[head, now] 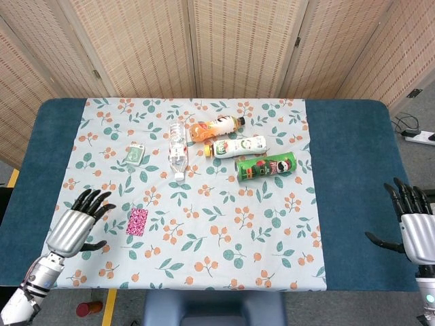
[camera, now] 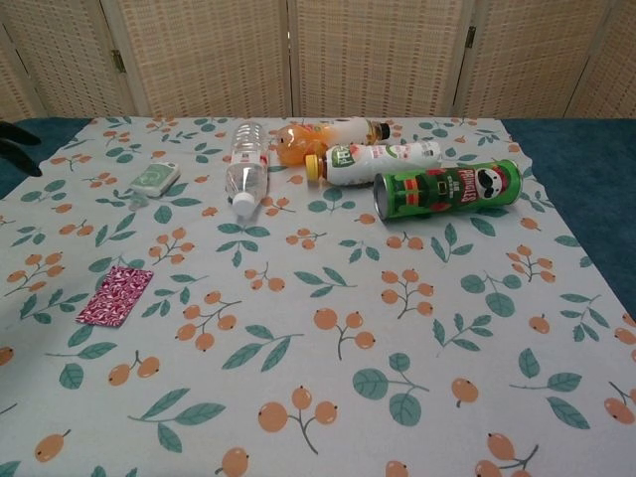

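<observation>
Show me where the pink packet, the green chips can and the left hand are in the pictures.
pink packet (head: 137,221), head view, middle of its patterned top face.
green chips can (camera: 447,188), chest view, middle of its printed side.
left hand (head: 73,228), head view, metal back of the hand.

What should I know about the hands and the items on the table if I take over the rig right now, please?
Left hand: open, fingers spread, above the cloth's left edge, nearest the pink packet, not touching it.
Right hand: open, beside the table's right edge, holding nothing.
Clear water bottle, orange juice bottle, white bottle and green Pringles can lie on their sides; small green pack to their left.
Done: nothing picked up. Left: everything.
</observation>
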